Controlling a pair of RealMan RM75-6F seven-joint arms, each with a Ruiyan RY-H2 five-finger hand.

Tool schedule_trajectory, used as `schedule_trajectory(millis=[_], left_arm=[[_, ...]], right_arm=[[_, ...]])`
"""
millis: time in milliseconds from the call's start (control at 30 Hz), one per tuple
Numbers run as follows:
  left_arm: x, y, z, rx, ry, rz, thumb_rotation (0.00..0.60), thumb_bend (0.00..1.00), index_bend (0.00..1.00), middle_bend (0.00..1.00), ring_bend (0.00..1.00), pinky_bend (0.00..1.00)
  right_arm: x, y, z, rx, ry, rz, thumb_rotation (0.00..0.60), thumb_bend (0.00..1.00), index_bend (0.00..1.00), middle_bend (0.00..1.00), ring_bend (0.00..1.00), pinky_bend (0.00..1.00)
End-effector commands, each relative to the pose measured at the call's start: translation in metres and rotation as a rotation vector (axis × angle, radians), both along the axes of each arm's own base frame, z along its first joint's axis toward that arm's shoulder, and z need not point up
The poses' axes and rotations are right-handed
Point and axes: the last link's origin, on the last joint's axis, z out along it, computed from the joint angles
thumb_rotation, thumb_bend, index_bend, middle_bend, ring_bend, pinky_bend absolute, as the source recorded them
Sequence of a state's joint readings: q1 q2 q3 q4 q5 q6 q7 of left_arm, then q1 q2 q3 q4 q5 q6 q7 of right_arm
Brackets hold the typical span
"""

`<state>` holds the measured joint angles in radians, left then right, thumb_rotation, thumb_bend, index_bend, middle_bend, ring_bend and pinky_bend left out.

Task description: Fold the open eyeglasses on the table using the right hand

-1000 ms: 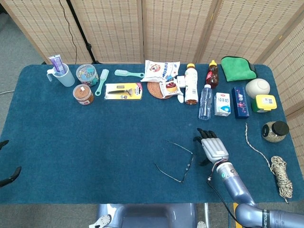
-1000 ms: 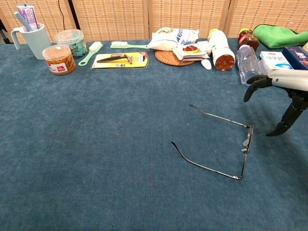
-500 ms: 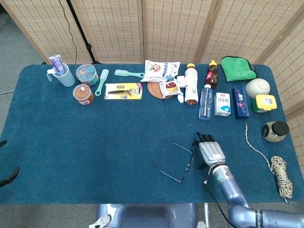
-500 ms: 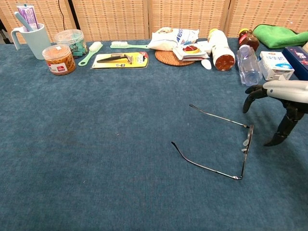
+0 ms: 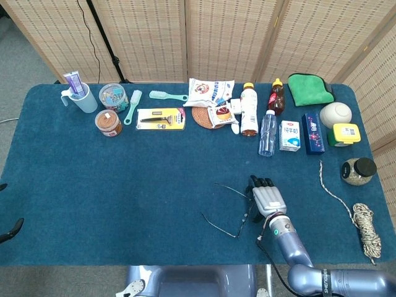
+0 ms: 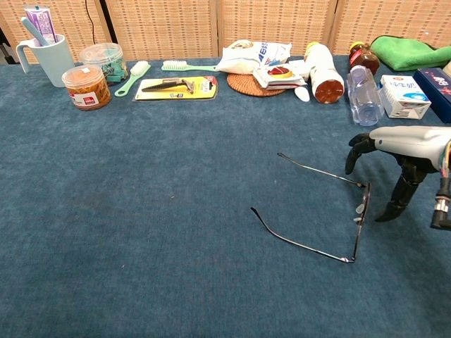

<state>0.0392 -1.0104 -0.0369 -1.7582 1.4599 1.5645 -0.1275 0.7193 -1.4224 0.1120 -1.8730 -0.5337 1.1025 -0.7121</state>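
Left hand (image 5: 11, 230) shows only as dark fingertips at the tabletop's (image 5: 124, 185) left edge, so I cannot tell how it is set; eyeglasses (image 6: 331, 211) lie open on the blue tabletop near its middle, arms pointing left; right hand (image 6: 394, 165) hovers just beside the glasses' front, fingers apart and curved downward, holding nothing

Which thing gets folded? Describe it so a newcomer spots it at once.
On the blue table, skip the crowded row of items along the far edge and look to the bare near-right area, just left of the right hand. There lie the eyeglasses, thin dark wire frames with both arms spread open, lying apart from the row.
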Motion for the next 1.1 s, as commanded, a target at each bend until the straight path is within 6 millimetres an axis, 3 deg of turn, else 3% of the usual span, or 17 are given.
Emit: schedule_trajectory(millis=[33, 367, 1100], left_arm=[[-0.001, -0.001, 0.000, -0.002, -0.001, 0.001, 0.540, 0.26, 0.16, 0.05, 0.02, 0.00], [-0.002, -0.001, 0.001, 0.003, -0.001, 0.007, 0.540, 0.26, 0.16, 0.05, 0.02, 0.00], [-0.002, -0.003, 0.002, 0.007, 0.001, 0.013, 0.540, 0.26, 0.16, 0.05, 0.02, 0.00]], right_arm=[[0.002, -0.001, -0.002, 0.003, 0.006, -0.004, 0.600, 0.00, 0.26, 0.00, 0.00, 0.00], [0.006, -0.003, -0.009, 0.021, 0.017, -0.017, 0.600, 0.00, 0.27, 0.00, 0.00, 0.00], [0.011, -0.008, -0.019, 0.021, 0.004, -0.025, 0.600, 0.00, 0.41, 0.02, 0.00, 0.00]])
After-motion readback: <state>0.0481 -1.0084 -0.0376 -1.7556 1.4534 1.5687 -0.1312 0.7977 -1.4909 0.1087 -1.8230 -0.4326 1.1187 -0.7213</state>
